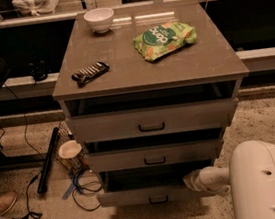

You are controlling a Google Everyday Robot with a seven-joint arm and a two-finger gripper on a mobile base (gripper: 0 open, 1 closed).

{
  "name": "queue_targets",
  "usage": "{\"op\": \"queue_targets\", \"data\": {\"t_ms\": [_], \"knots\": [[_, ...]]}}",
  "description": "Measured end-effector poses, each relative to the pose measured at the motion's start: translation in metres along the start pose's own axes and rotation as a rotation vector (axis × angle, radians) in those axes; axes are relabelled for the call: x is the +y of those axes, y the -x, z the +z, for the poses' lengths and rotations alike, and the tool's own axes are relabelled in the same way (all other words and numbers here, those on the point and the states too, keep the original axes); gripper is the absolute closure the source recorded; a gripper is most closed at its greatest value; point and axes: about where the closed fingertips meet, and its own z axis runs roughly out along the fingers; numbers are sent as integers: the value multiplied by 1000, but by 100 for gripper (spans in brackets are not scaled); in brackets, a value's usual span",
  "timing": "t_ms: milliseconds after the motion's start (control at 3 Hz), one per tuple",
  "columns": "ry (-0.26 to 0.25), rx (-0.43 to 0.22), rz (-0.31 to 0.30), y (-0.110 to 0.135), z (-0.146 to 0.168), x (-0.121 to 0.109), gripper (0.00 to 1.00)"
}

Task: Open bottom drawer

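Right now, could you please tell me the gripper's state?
Gripper: at the bottom drawer's right top edge; closed.

The scene is dim and warm, with a brownish tint. Light comes from above and behind. The worktop (137, 66) carries a pale strip of glare near its far edge, just right of the white bowl (99, 18). The gaps above the drawers are almost black. The claw (193, 181) lies in half shadow at the right end of the bottom drawer (139, 196). The white arm (268, 180) at lower right is among the brightest surfaces.
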Motion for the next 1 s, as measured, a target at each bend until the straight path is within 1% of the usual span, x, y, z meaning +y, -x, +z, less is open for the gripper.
{"op": "queue_targets", "data": {"t_ms": [333,667,1000], "knots": [[26,64,62,-26,-13,18,100],[52,78,96,-42,-18,29,100],[52,79,95,-42,-17,29,100]]}}
